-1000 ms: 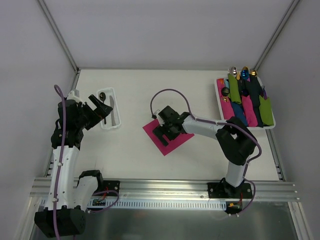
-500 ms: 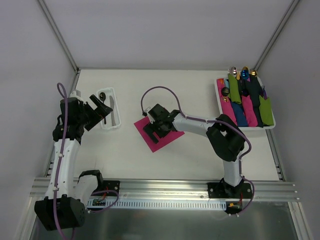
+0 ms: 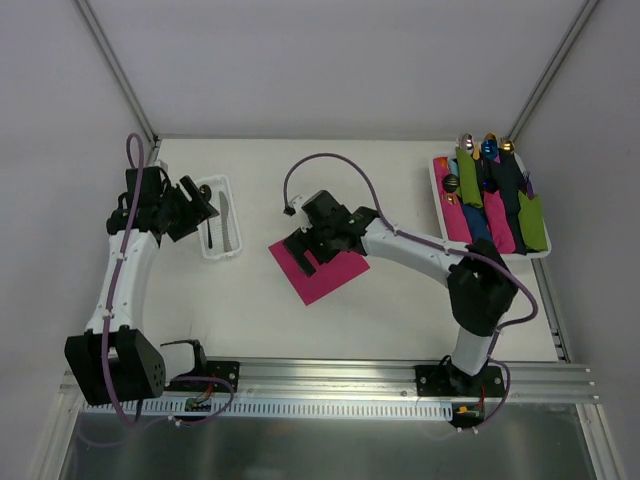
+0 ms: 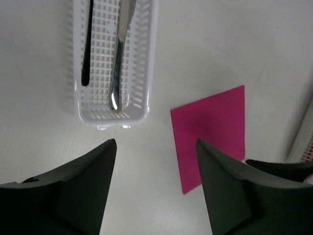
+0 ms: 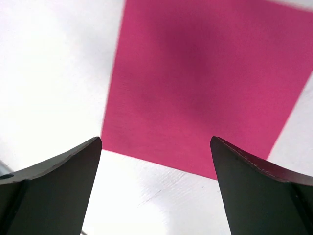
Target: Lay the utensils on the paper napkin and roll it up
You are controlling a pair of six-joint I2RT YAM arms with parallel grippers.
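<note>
You could not see the utensils (image 4: 120, 58) whole. The left wrist view cut off their far ends at its top edge, and from above your left tool (image 3: 205, 200) covered the middle of the spoon and part of the left long side of the tray (image 4: 146, 63) that held them. From above, the far part of the napkin (image 3: 330, 278) was hidden under your right tool (image 3: 308, 248). In the right wrist view its far edge ran out of the picture. Whether that tool touched the paper could not be told.

The utensils lay side by side, their long axes along the tray's length. They pointed straight away from the left tool, just ahead of it and a little left of its gap. The napkin lay flat and unrolled on the bench (image 3: 400, 180), ahead and right of that tool and directly under the right one. It sat diamond-wise to the bench's edges.

Your left arm rose from its base, wrist bent toward the tray, fingers spread with nothing between them. Your right arm reached leftward across the bench, tool facing down, fingers spread wide and pinching nothing.
</note>
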